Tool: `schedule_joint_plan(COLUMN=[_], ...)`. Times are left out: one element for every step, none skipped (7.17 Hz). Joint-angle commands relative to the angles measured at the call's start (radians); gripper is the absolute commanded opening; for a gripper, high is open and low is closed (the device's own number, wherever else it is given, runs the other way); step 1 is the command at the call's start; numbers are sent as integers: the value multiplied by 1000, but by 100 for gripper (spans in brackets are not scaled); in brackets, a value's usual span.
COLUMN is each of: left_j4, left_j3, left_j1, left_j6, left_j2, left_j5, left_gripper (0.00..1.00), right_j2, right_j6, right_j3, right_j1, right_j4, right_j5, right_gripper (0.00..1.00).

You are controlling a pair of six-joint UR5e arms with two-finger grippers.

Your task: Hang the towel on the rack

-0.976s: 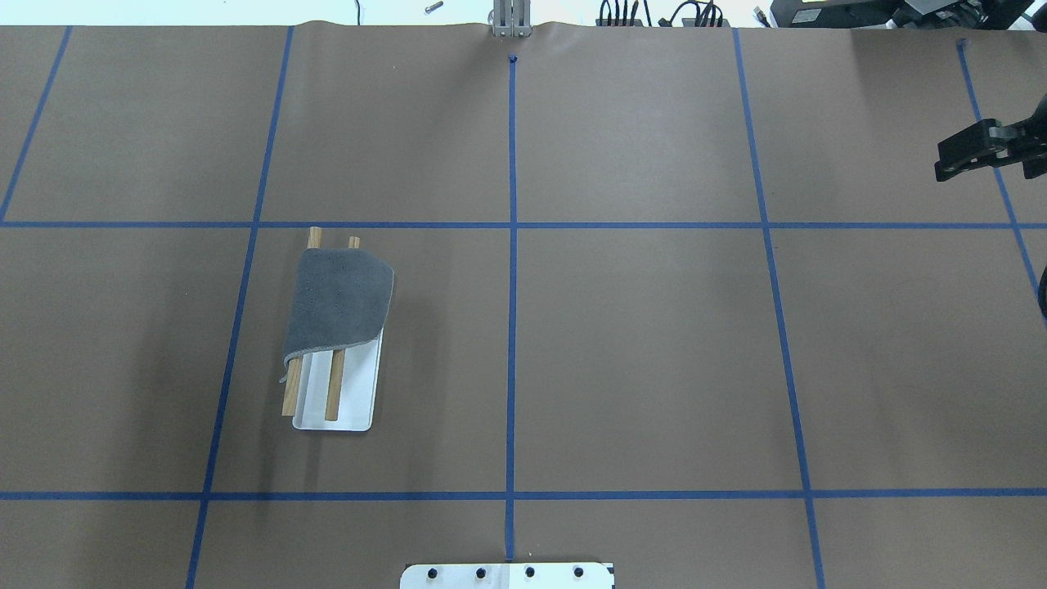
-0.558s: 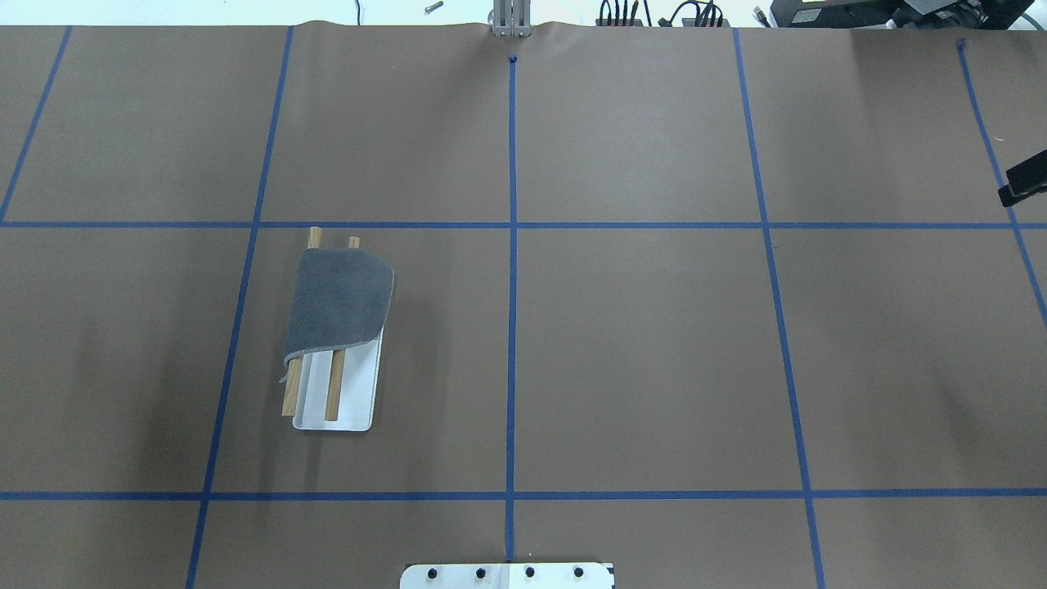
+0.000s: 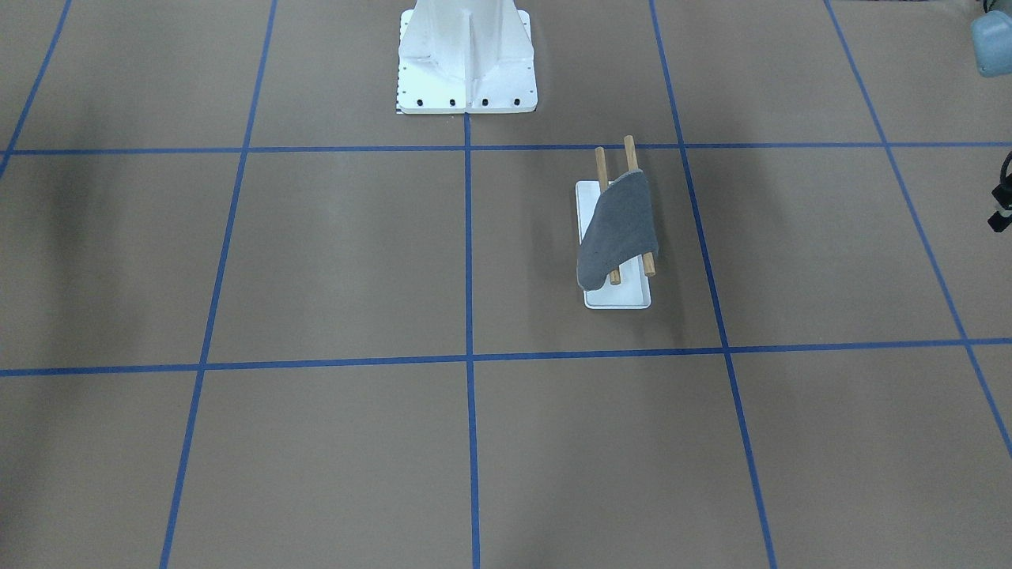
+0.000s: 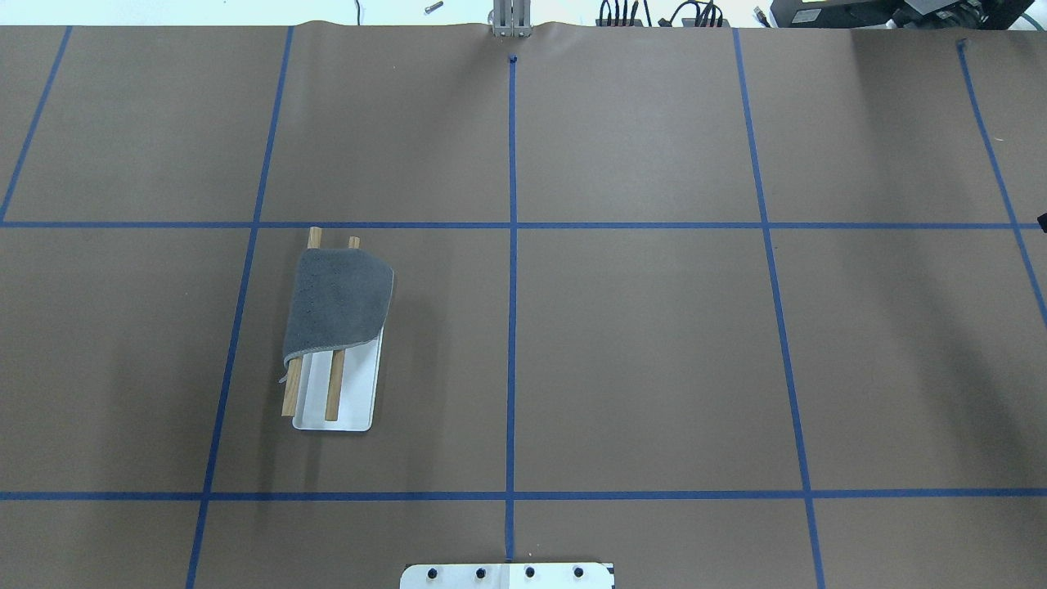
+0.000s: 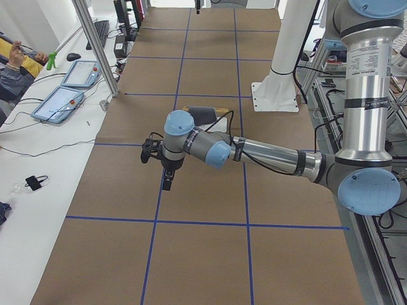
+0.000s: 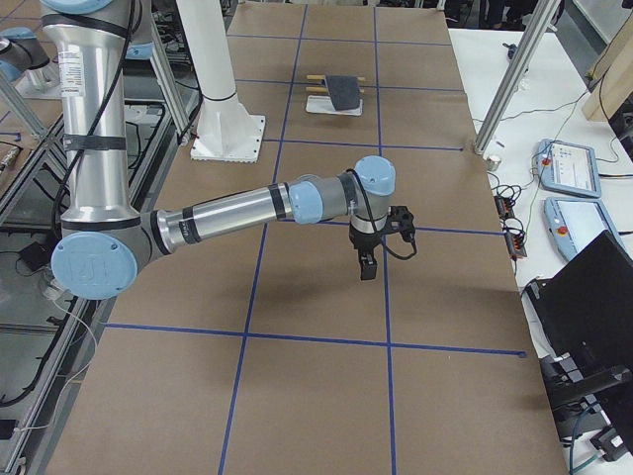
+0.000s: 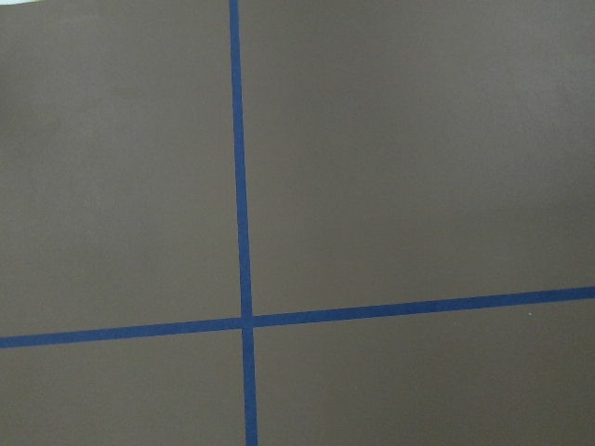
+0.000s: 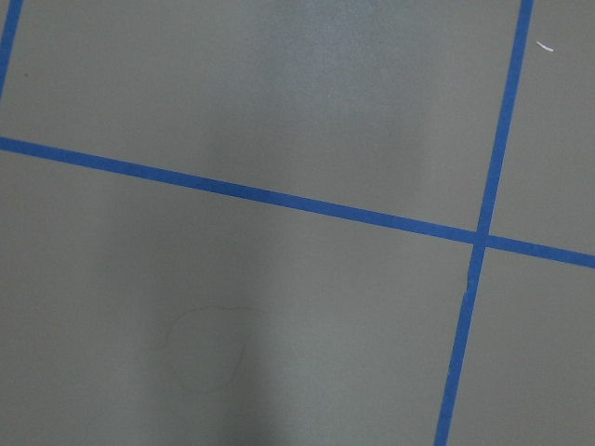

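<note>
The dark grey towel [image 4: 339, 303] lies draped over the two wooden dowels of the rack [image 4: 360, 393], covering their far half and hanging down one side. It also shows in the front view [image 3: 618, 229], where the rack's white base [image 3: 624, 298] sticks out below it. No gripper touches it. My left gripper [image 5: 166, 181] hangs over bare table near the left end. My right gripper [image 6: 368, 267] hangs over bare table near the right end. Both point down, and I cannot tell whether they are open or shut. The wrist views show only table and blue tape.
The large white bolted pedestal [image 3: 466, 55] stands at the robot's side of the table. Metal frame posts [image 5: 95, 44] and control tablets [image 5: 63, 101] sit off the table's far side, across from the robot. A person sits at the side view's top left.
My right gripper has drawn back to the right and out of the overhead view. The towel and the rack have not moved.
</note>
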Motion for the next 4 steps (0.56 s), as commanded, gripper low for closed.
schedule_joint_plan(left_j4=[93, 92, 90, 90], left_j3=[-81, -104, -124, -141], left_j1=[1, 40, 101, 108], left_j6=[1, 3, 4, 70], left_j2=[-18, -22, -34, -25], left_j5=[-55, -49, -37, -18], left_gripper=[98, 98, 98, 98], right_j2=[-8, -8, -7, -4], right_j6=[0, -1, -3, -3], right_j3=[-52, -58, -55, -51], right_j1=[11, 11, 14, 34], right_j4=[73, 73, 73, 75], right_j5=[27, 28, 28, 34], right_gripper=[100, 100, 100, 100])
